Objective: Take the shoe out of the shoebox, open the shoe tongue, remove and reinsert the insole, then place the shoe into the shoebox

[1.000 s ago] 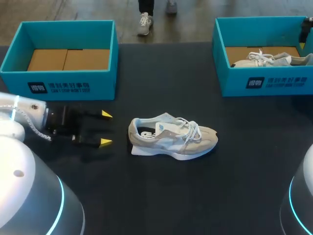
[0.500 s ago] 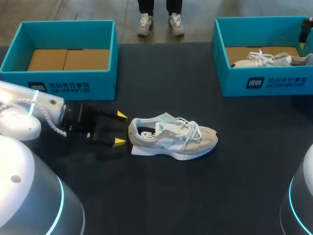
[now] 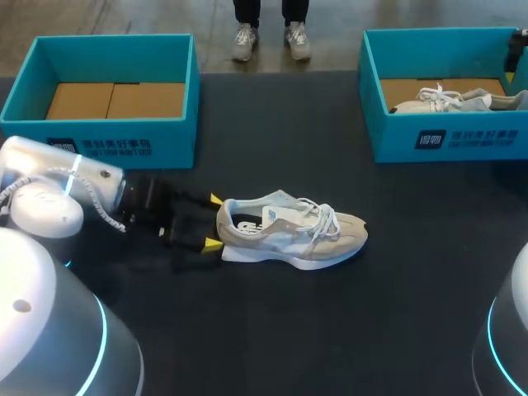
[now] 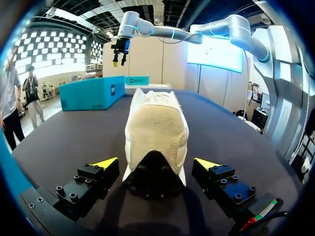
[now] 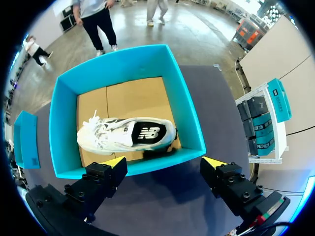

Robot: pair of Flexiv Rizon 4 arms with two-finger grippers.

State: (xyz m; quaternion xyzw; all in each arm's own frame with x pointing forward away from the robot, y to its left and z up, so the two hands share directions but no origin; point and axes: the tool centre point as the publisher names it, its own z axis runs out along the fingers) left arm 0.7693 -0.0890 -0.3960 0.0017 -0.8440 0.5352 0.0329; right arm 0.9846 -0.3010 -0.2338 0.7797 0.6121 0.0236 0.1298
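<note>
Left wrist view: the shoe sits heel-first inside the open left gripper, touching neither finger.

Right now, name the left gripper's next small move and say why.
Probably ease the left gripper forward a little before closing. Its open fingers only just flank the heel of the shoe, with a gap on each side, so a grip here would likely be shallow.
</note>
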